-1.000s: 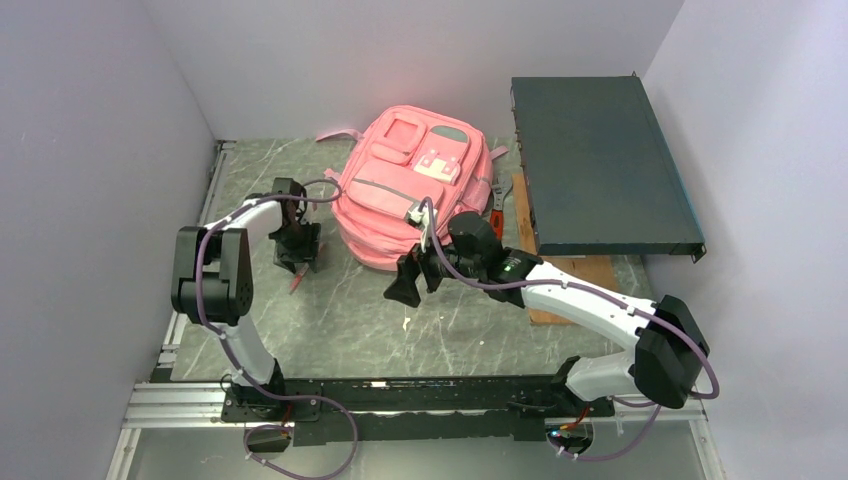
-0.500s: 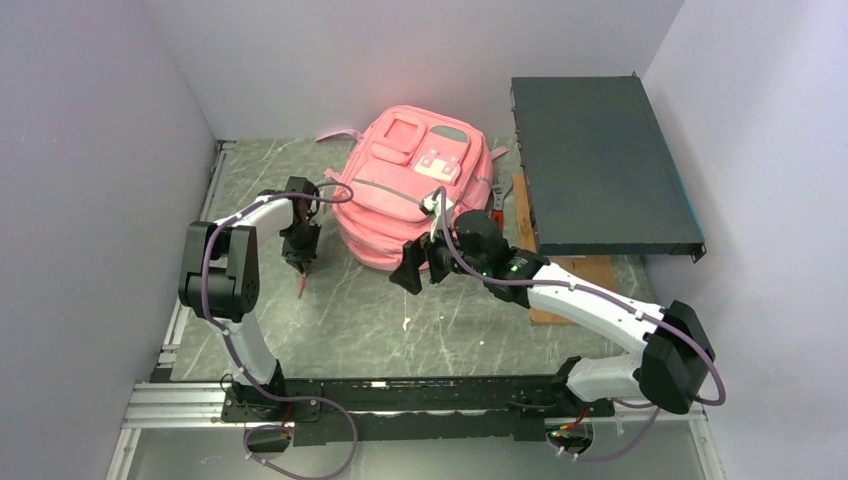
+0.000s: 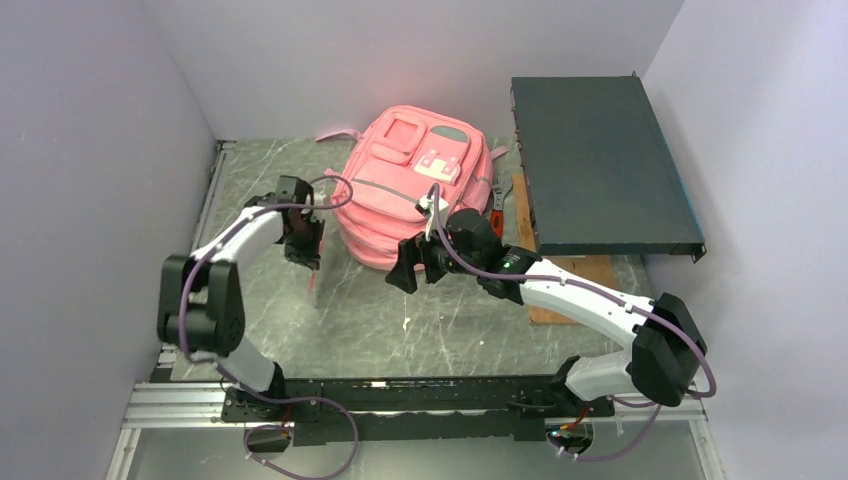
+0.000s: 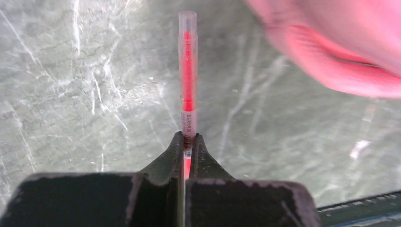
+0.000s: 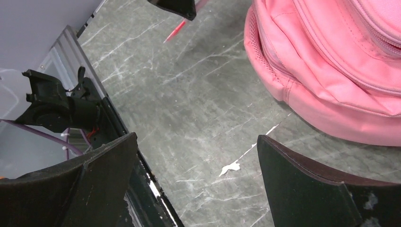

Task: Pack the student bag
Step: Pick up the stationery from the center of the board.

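The student bag (image 3: 410, 185), a soft pink backpack with front zip pockets, lies flat at the back middle of the table. My left gripper (image 3: 306, 256) hangs just left of the bag, shut on a red pen with a clear cap (image 4: 187, 85). The pen sticks straight out from the left gripper (image 4: 188, 140) above the marble top, and the bag's edge (image 4: 340, 47) bulges at the upper right. My right gripper (image 3: 408, 272) hovers at the bag's near edge, open wide and holding nothing. In the right wrist view the right gripper (image 5: 196, 142) frames bare table, with the bag (image 5: 331, 61) at the right and the pen (image 5: 176, 30) far off.
A dark flat rack case (image 3: 600, 165) rests at the back right, partly over a wooden board (image 3: 580, 275). An orange-handled tool (image 3: 497, 215) lies between case and bag. A white fleck (image 3: 406, 322) marks the table. Grey walls close in the left, back and right.
My left gripper has shut on the red pen, lifted it off the table and shifted slightly toward the bag. The right gripper stayed open, edging a little closer to the bag.
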Tool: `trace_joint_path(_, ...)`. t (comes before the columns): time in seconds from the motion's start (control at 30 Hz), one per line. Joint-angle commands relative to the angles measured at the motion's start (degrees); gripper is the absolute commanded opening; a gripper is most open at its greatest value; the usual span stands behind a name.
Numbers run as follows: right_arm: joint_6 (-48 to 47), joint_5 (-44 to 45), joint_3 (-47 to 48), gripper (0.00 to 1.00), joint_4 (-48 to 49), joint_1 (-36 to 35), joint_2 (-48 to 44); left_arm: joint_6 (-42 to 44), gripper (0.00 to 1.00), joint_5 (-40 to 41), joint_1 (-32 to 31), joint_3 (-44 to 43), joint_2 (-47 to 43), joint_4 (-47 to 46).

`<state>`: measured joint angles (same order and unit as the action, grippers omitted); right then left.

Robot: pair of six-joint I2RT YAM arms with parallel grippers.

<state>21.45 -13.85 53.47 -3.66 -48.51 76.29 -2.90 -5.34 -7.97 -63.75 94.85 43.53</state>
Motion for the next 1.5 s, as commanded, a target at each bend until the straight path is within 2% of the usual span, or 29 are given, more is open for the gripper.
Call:
trace_joint_path(0.0,3.1,-2.5,1.0,1.0,4.8,0.3,0.5,-1.9,0.0,-10.1,0.0,2.8,-14.5,-6.7)
trace_joint_path(0.1,5.3,-6.6,1.0,1.0,8.2,0.3,2.5,-5.0,0.0,-16.8,0.1,6.2,-23.1,-12.2)
trace_joint_path(0.17,8.0,-10.7,0.7,1.0,12.4,0.3,4.1,-10.0,0.0,-24.7,0.1,9.7,-28.7,-18.5)
trace_joint_path(0.23,11.9,-15.4,-0.1,0.98,18.6,0.2,5.6,-21.9,0.0,-32.3,0.2,15.5,-35.8,-29.7)
trace_joint_path(0.27,14.2,-16.9,-0.6,0.97,21.8,0.2,6.2,-28.6,0.0,-34.8,0.2,21.1,-38.9,-36.9)
trace_joint_path(0.33,17.5,-18.1,-2.6,0.94,28.8,0.2,6.4,-42.8,0.0,-39.7,-0.1,29.5,-43.7,-57.7)
trace_joint_path(0.4,18.3,-18.1,-3.5,0.87,30.9,0.2,6.1,-52.4,0.0,-42.1,-0.2,34.3,-46.3,-68.3)
trace_joint_path(0.6,18.0,-17.4,-5.2,0.64,32.5,0.1,4.6,-53.9,0.0,-44.2,-0.4,35.4,-51.4,-65.2)
trace_joint_path(0.63,18.2,-17.5,-5.2,0.62,32.8,0.1,4.8,-55.2,0.0,-44.3,-0.4,36.0,-53.3,-66.8)
trace_joint_path(0.97,23.3,-19.2,-6.6,0.47,40.5,-0.2,5.9,-65.5,0.0,-44.9,-0.7,41.3,-50.9,-78.7)
trace_joint_path(1.17,24.2,-19.9,-6.3,0.3,41.8,-0.3,6.2,-66.5,0.0,-43.6,-1.2,41.5,-50.3,-79.3)
trace_joint_path(1.43,23.8,-20.2,-5.3,0.24,41.2,-0.3,7.1,-68.6,0.0,-43.3,-2.2,41.5,-47.6,-83.6)
trace_joint_path(1.47,23.6,-20.4,-5.1,0.19,41.2,-0.3,7.2,-68.5,0.0,-43.3,-2.5,41.4,-47.3,-83.5)
